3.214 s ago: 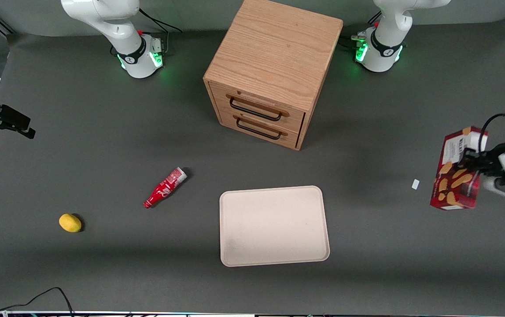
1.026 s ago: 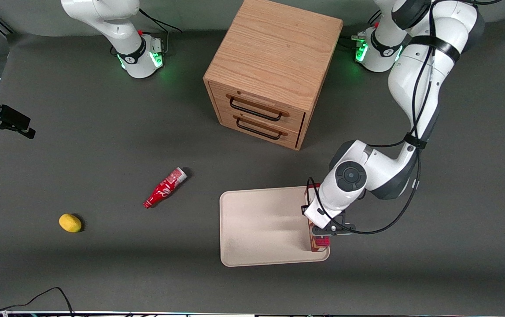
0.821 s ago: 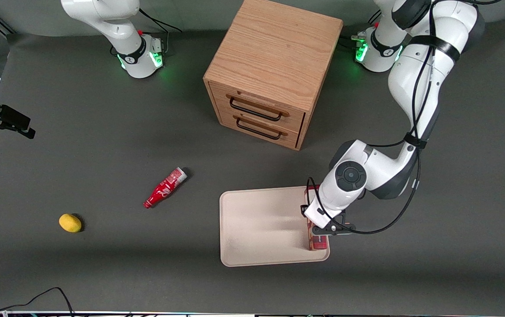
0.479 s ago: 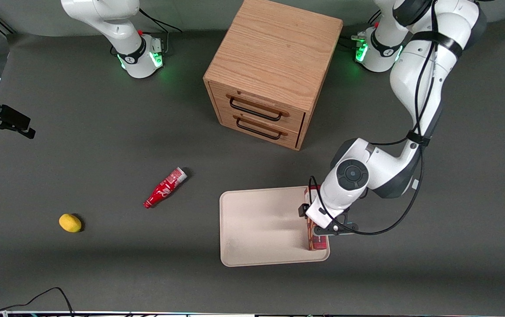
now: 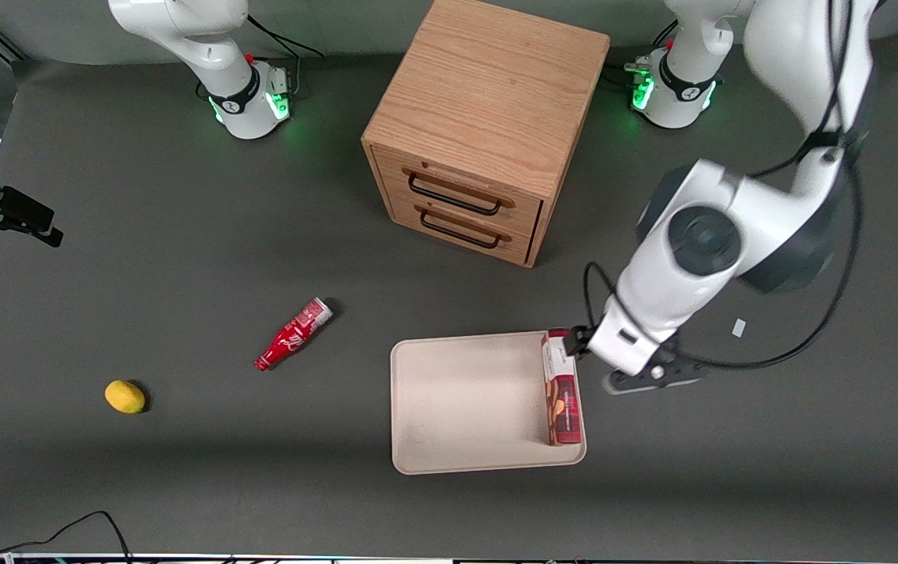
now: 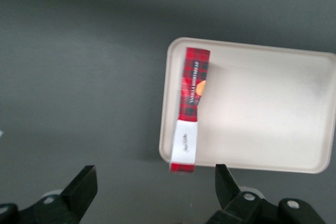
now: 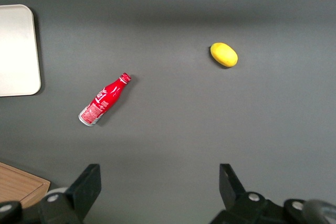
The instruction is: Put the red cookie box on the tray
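Note:
The red cookie box (image 5: 560, 388) stands on a long narrow side on the beige tray (image 5: 464, 399), along the tray's edge toward the working arm's end. Its white end panel faces the drawer cabinet. My left gripper (image 5: 622, 359) is open and empty. It is raised above the table just off that tray edge, beside the box's white end and apart from it. In the left wrist view the box (image 6: 191, 106) and tray (image 6: 262, 103) lie below the open gripper (image 6: 155, 187), with both dark fingers (image 6: 84, 184) well apart.
A wooden two-drawer cabinet (image 5: 488, 125) stands farther from the front camera than the tray. A small red bottle (image 5: 293, 334) and a yellow lemon (image 5: 124, 396) lie toward the parked arm's end. A small white scrap (image 5: 738, 327) lies toward the working arm's end.
The gripper carried the box from the working arm's end onto the tray, set it down, opened, and has now risen and drawn back toward the working arm's end. The box stays on the tray.

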